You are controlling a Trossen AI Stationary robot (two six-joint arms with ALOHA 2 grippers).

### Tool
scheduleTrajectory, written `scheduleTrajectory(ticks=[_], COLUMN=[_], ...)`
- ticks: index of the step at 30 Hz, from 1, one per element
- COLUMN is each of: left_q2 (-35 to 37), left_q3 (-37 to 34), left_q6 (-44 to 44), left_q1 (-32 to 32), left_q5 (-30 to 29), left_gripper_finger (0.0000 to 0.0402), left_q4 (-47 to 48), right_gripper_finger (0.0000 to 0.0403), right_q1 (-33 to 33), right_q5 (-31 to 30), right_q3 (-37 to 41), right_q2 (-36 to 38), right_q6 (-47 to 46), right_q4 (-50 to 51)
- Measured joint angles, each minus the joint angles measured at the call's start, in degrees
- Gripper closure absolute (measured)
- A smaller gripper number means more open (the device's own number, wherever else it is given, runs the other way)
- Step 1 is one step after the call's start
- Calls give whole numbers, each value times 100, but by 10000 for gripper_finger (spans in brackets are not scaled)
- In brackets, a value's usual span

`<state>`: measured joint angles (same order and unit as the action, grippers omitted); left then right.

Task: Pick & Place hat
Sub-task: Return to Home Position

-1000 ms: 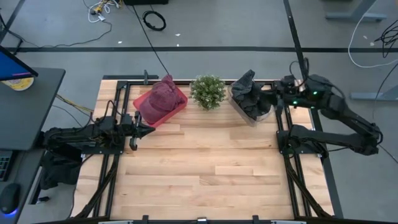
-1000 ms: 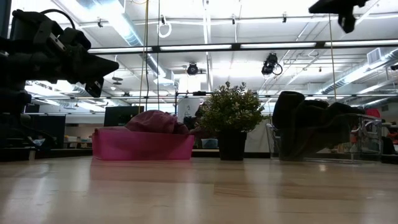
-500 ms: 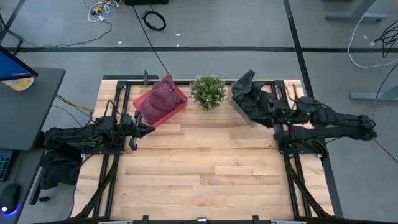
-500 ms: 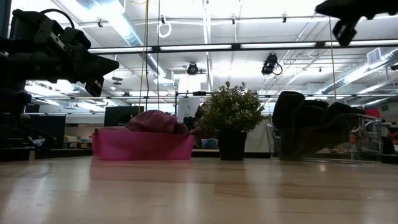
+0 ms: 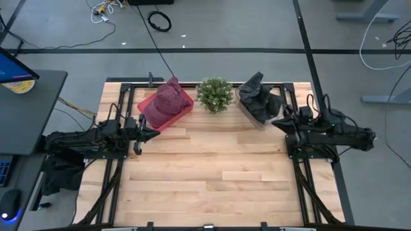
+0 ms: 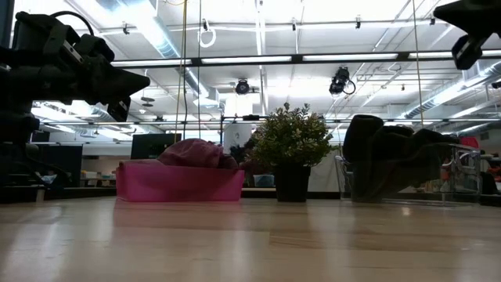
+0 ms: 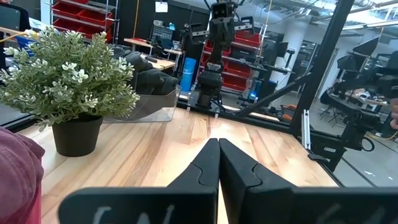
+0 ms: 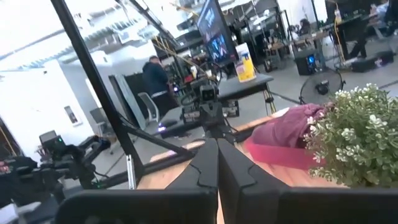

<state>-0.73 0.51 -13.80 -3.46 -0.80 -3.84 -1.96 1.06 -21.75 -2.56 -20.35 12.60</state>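
Evidently red cap (image 5: 164, 104) in red bin (image 5: 187, 106), jaws closed

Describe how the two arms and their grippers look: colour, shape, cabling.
Both arms are matte black, built of chunky jointed segments. The left arm and right arm each carry a thin dark cable looping above them. The left gripper and right gripper end in two flat black fingers tapering to a point, with notched inner edges. A few white markings show.
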Motion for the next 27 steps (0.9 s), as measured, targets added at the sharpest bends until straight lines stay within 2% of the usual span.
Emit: scheduleTrajectory(ticks=[2, 11, 16, 25, 27], left_q2=[0, 0, 0, 0, 0], left_q3=[0, 2, 2, 2, 2], left_q6=[1, -8, -7, -11, -7], left_q1=[0, 0, 0, 0, 1], left_q5=[0, 0, 0, 0, 0], left_gripper_finger=[396, 396, 396, 396, 396], left_q4=[1, 26, 29, 22, 25], right_gripper_finger=[403, 403, 403, 403, 403], right_q1=[0, 123, 197, 258, 258], right_q5=[0, 393, 393, 286, 263], right_q3=[98, 502, 990, 2081, 2089], right_q2=[255, 253, 255, 259, 255], right_q6=[1, 91, 87, -165, -133], right_q4=[45, 51, -808, -3013, -2943])
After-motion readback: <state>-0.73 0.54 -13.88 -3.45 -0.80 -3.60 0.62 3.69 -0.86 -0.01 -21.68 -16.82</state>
